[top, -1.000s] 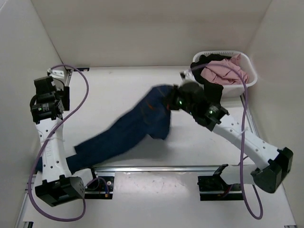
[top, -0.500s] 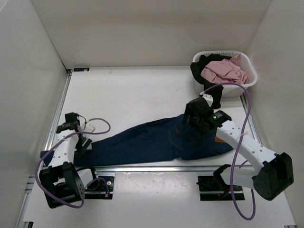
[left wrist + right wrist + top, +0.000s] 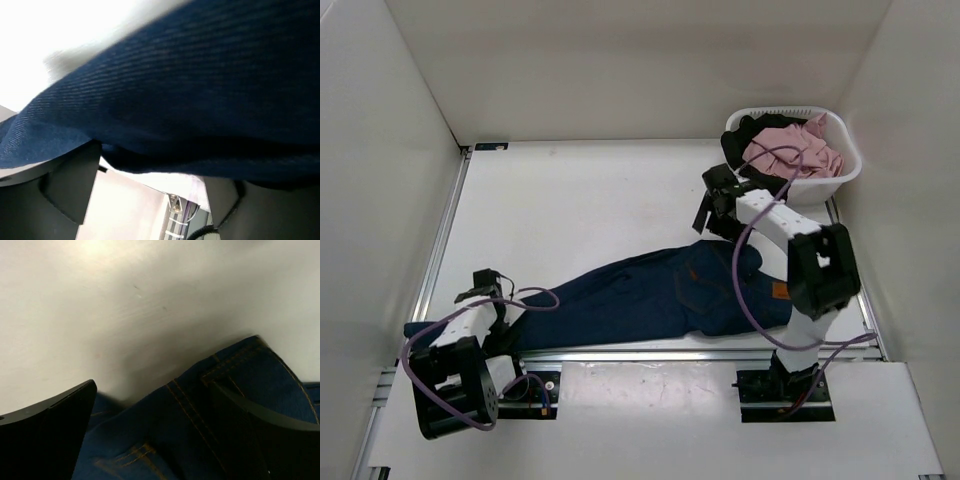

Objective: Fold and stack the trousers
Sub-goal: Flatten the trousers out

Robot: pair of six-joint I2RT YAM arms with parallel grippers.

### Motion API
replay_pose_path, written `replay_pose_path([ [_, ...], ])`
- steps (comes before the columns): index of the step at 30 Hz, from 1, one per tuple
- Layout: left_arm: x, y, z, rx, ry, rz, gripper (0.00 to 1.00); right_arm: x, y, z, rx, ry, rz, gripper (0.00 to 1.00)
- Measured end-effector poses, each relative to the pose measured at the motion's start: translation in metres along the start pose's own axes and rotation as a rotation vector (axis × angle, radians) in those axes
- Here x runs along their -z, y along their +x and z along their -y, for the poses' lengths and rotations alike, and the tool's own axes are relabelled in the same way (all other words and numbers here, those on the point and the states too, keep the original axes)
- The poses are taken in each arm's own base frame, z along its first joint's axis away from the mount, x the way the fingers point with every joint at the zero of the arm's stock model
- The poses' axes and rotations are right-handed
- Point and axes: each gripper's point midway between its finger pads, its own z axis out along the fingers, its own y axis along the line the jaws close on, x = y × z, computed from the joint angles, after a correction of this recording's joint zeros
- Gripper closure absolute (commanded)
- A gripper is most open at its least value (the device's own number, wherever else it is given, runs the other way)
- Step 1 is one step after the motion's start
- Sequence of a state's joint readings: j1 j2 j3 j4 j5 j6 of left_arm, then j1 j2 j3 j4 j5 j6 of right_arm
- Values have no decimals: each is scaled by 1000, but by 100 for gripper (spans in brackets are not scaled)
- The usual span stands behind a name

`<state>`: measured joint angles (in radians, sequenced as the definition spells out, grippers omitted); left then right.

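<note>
The trousers [image 3: 650, 295], dark navy denim, lie stretched flat along the near part of the table, waist to the right and leg ends to the left. My right gripper [image 3: 712, 218] hangs open just beyond the waist, apart from the cloth. In the right wrist view its fingers [image 3: 55, 430] stand wide, with the orange-stitched waist [image 3: 200, 430] below them. My left gripper [image 3: 485, 295] sits low at the leg ends. In the left wrist view denim [image 3: 190, 90] fills the upper part and covers the tips of the wide-apart fingers [image 3: 70, 185].
A white basket [image 3: 842, 172] at the back right holds a pink garment [image 3: 790, 150] and a black garment [image 3: 745, 135]. A metal rail [image 3: 650, 352] runs along the near edge under the trousers. White walls close in the table on three sides.
The trousers, held up mid-table by my right gripper, now lie flat near the front. The right gripper has opened and drawn back toward the basket. The left arm swung down to the leg ends.
</note>
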<state>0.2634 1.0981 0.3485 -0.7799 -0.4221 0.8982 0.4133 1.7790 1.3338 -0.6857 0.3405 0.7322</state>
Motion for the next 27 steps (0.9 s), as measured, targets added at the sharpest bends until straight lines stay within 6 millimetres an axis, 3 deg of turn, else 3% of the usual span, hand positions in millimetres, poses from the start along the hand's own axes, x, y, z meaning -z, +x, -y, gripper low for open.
replay_pose_path([
  [1,-1,0,0,2,-3,-3,17,-11,7,1,5,13,-36,8],
  [3,-2,2,0,1,-3,-16,35,-30,27,6,20,39,-119,35],
  [4,-4,2,2,1,0,-19,62,-36,36,10,23,50,-151,50],
  [5,-5,3,1,10,-4,-31,77,-38,43,14,29,57,-177,76],
  [6,-5,4,4,21,10,-34,86,-38,48,16,36,59,-193,85],
  [9,-4,2,5,30,41,-46,86,-32,44,14,26,46,-185,100],
  [11,0,-2,-2,47,49,-55,86,-19,31,10,38,32,-156,100],
  [13,8,-13,-21,78,34,-36,86,-2,6,-3,47,-4,-99,100],
  [15,27,-39,-64,146,-43,47,86,27,-33,-23,47,-76,1,100],
  [18,73,-78,-144,268,-210,209,86,91,-90,-46,29,-208,183,100],
  [21,119,-94,-195,343,-330,323,86,163,-127,-51,-4,-330,349,100],
  [22,133,-97,-205,357,-357,351,86,188,-134,-47,-17,-367,403,100],
  [25,158,-101,-219,362,-390,399,63,246,-138,-24,-59,-436,531,100],
  [27,159,-103,-210,332,-367,401,55,263,-128,-3,-82,-452,585,100],
])
